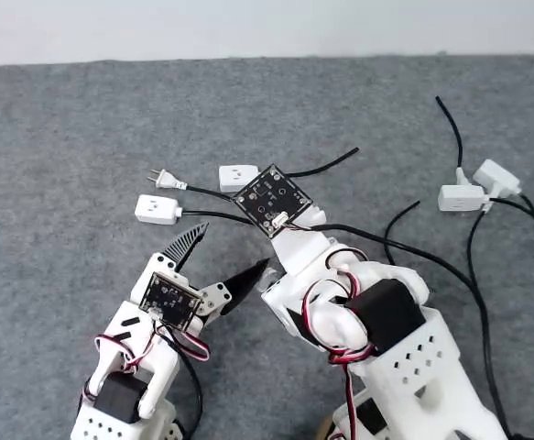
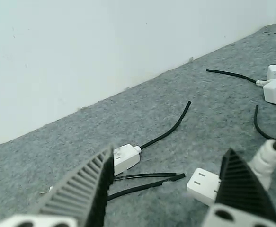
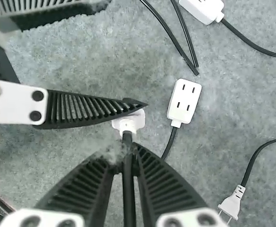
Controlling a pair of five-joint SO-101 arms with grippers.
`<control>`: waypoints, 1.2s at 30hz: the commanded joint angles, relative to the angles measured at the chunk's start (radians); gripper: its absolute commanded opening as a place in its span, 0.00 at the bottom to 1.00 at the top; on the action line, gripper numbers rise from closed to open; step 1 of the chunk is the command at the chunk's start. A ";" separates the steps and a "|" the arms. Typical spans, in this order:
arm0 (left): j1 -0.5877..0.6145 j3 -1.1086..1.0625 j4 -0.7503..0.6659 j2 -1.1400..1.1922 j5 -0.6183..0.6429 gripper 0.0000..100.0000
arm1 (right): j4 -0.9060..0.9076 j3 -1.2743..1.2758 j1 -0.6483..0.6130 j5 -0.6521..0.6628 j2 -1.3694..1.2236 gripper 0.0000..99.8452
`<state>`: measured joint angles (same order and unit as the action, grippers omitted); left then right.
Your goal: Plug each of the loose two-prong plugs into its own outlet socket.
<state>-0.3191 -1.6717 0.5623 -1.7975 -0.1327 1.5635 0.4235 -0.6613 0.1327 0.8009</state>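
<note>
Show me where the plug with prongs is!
High view: the plug lies on the mat, left of the far socket and just beyond the near socket.

In the right wrist view the left finger hides the face of the white end on the cord pinched by the right gripper. A socket is cut by the edge. From above, the camera board covers that gripper and a corner of another socket. A pale speck in the left wrist view is too blurred to name.
</note>
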 commanded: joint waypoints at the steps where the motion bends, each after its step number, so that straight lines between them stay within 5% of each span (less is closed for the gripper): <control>1: -0.003 0.008 -0.014 -0.002 -0.005 0.35 | -0.005 0.015 -0.007 -0.012 0.022 0.01; 36: 0.049 0.028 -0.017 -0.003 0.005 0.35 | -0.280 0.058 0.278 0.069 -0.321 0.01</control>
<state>-0.2700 -1.6717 0.5623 -1.7975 -0.1327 1.2981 0.5002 -0.4434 0.1588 0.4803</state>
